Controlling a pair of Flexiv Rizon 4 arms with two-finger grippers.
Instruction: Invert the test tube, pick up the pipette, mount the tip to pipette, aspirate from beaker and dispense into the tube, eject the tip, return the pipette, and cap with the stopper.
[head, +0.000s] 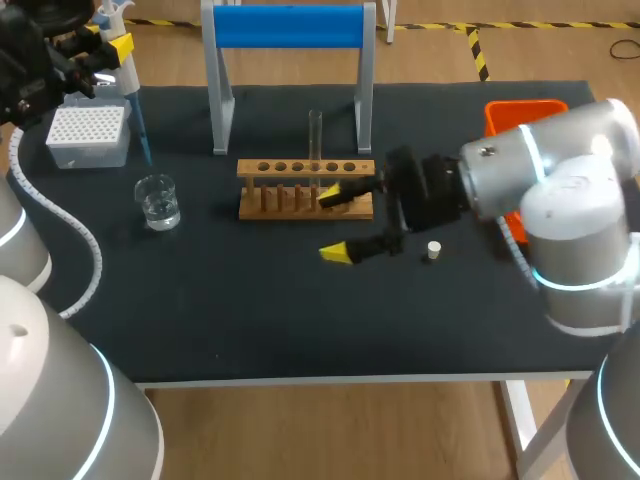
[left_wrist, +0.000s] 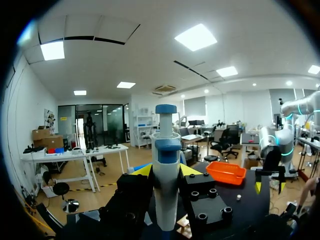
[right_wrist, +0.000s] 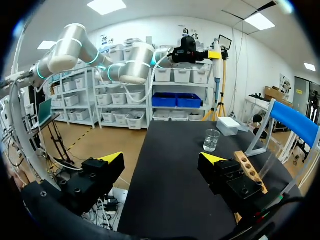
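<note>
Pipette (head: 130, 85) upright, shaft pointing down, gripped in left hand (left_wrist: 166, 171)

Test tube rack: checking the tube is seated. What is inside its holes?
One clear test tube stands in one hole of the rack; the others look empty. A finger of the right tool covers the rack's front there, hiding the tube's bottom.

There were one pipette (head: 131, 80), one tip box (head: 89, 135), one beaker (head: 158, 202), one rack (head: 305, 190), one tube (head: 315, 135), one stopper (head: 433, 250), one orange bin (head: 520, 113), one blue stand (head: 290, 28), and two arms: left arm (head: 30, 60), right arm (head: 560, 180).
</note>
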